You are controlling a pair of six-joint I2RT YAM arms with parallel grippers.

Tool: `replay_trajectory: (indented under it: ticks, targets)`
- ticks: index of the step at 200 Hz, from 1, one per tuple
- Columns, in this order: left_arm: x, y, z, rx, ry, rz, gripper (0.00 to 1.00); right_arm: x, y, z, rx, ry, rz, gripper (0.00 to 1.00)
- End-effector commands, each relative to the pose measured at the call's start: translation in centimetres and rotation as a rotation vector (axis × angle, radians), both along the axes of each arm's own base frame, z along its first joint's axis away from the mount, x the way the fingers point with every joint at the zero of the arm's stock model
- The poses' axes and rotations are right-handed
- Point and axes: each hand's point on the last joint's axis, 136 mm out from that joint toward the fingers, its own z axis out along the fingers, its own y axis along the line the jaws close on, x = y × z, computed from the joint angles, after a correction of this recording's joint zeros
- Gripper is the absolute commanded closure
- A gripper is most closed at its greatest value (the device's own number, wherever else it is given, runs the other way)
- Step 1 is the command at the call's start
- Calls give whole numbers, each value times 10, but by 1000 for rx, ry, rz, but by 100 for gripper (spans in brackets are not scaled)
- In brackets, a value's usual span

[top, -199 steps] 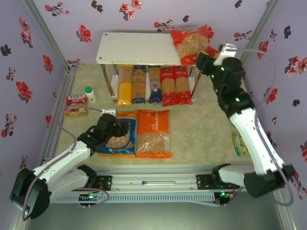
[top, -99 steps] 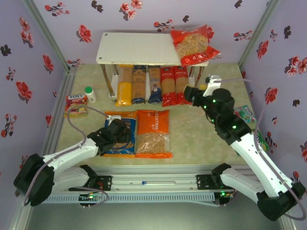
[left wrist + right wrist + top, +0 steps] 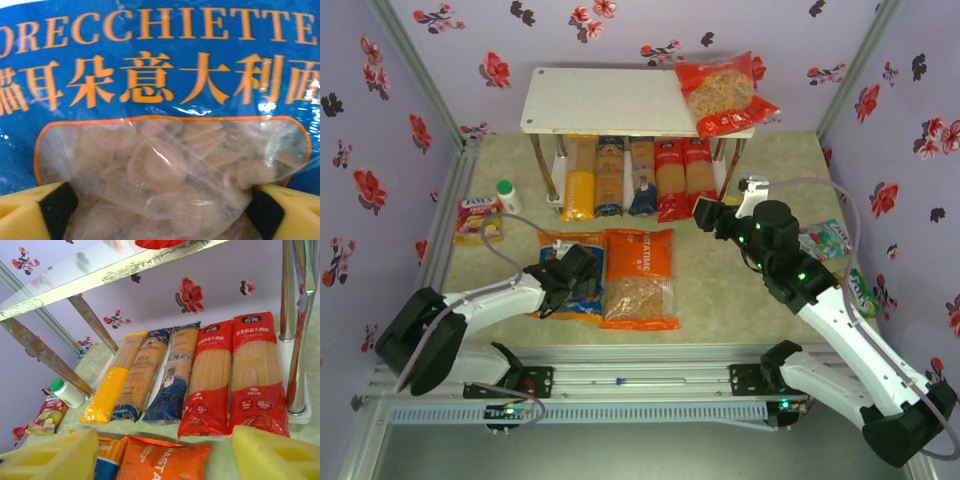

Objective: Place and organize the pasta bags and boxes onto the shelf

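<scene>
While the left end effector [image 3: 160, 202] spreads wide over the blue-and-orange bag [image 3: 150, 75], fingers [image 3: 20, 210] flanking its clear window [image 3: 170, 160], that bag lies flat on the table [image 3: 710, 300] beside the orange bag [image 3: 640, 280]. Grasping it looks like the step in hand: the fingers must close, then lift it to the shelf [image 3: 600, 100]. The right end effector [image 3: 705, 212] hangs released, empty, facing the spaghetti packs [image 3: 200, 375]

blue-orange bag [image 3: 160, 55]: clear window, pale pasta inside | hand [image 3: 160, 212]: yellow fingers [image 3: 30, 212] spread, flanking window's lower corners
</scene>
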Motion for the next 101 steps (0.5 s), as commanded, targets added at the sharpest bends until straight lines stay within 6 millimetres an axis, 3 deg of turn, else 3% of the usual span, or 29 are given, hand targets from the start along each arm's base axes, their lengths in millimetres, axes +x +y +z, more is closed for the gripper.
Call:
replay_trajectory:
  ticks: [1,44,49,63,84,101]
  targets:
    - [-16,5,-27,16,107,4,24,-3,3,4,26,-17,15,29]
    - [-19,4,-24,-7,119,-5,42,-2,6,2,32,-10,23,29]
    - [-19,4,-23,-7,119,-5,47,-2,5,2,33,-10,22,28]
    - [-20,5,-19,-14,110,-6,75,-2,4,1,34,-10,16,28]
    - [-20,7,-14,-29,93,-4,100,-3,4,2,39,-11,16,28]
    - [-21,8,-9,-48,69,-7,100,-4,3,2,40,-10,12,28]
